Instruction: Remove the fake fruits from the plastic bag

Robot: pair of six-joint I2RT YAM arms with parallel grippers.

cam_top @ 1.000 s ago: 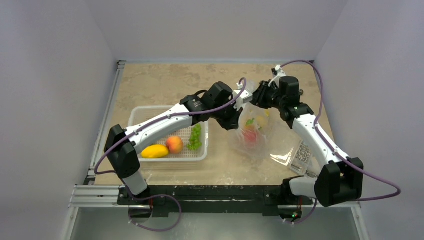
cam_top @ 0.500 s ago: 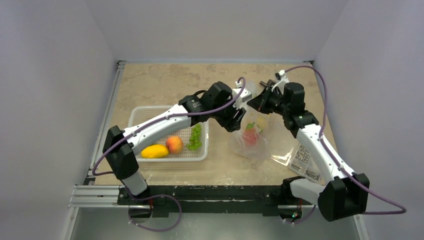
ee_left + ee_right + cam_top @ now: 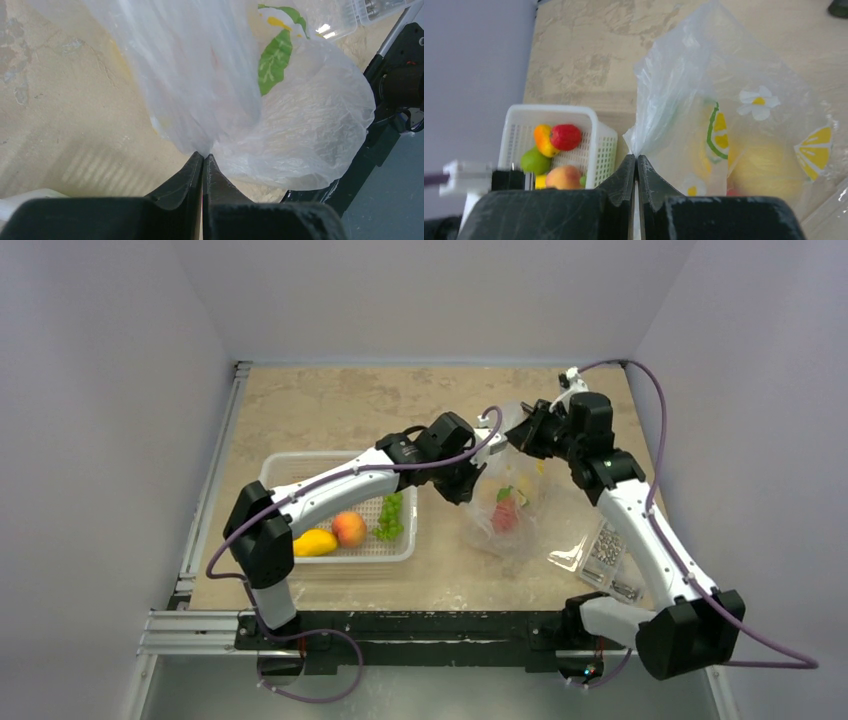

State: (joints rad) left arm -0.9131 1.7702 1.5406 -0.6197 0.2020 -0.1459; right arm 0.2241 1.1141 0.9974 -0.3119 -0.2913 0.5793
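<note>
The plastic bag (image 3: 508, 502), clear film printed with lemon slices and leaves, hangs above the table between both grippers. My left gripper (image 3: 480, 456) is shut on the film at the bag's left top; in the left wrist view the film (image 3: 280, 115) bunches at my closed tips (image 3: 203, 156). My right gripper (image 3: 522, 432) is shut on the film at the bag's right top, and its tips (image 3: 637, 158) pinch the bag's edge (image 3: 724, 100). Inside the bag, the red apple (image 3: 503, 514) shows and the yellowish pear-like fruit (image 3: 764, 167) lies at the bottom.
A white mesh basket (image 3: 300, 462) at the left holds a long yellow mango (image 3: 315, 542), a peach (image 3: 349, 529) and green grapes (image 3: 390, 514). A rigid clear box of screws (image 3: 605, 555) lies right of the bag.
The left gripper has moved down a little and the right gripper has moved up, pulling the film up and stretching it. The fruits have stayed about where they were inside the bag.
</note>
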